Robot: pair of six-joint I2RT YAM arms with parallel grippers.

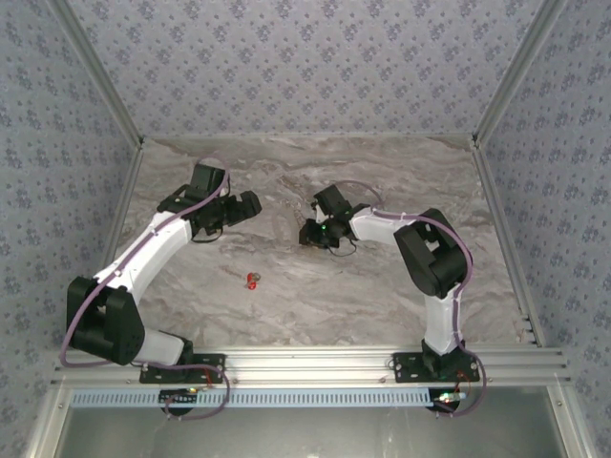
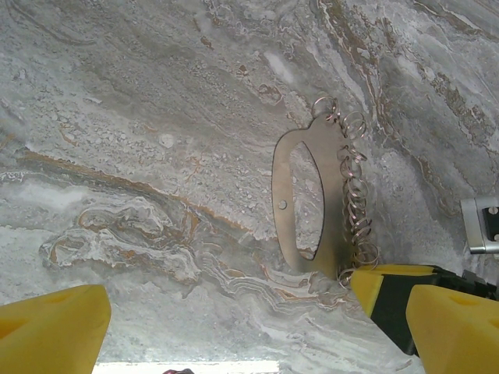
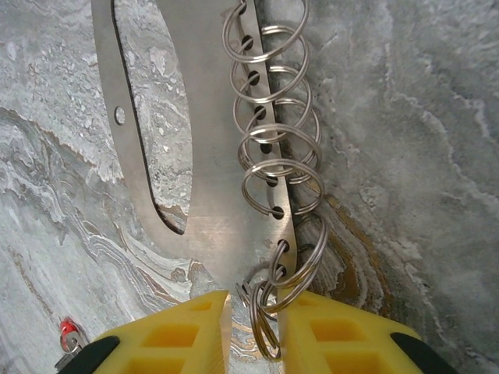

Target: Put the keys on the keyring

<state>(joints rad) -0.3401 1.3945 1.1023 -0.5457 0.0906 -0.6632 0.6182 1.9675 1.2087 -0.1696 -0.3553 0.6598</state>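
My right gripper (image 3: 253, 300) is part open at the keyring (image 3: 210, 202); my left gripper (image 2: 230, 312) stands apart. The keys (image 1: 251, 281) lie toward the surface's (image 1: 334, 310) near edge.

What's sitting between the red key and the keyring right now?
Nothing. Only bare marble table separates the red key from the keyring. This shows in the right wrist view, and the top external view agrees.

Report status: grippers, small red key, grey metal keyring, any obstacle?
Left gripper open, empty. Right gripper part open at grey D-shaped metal keyring. Small red key loose on marble table, apart from both. No obstacle seen.
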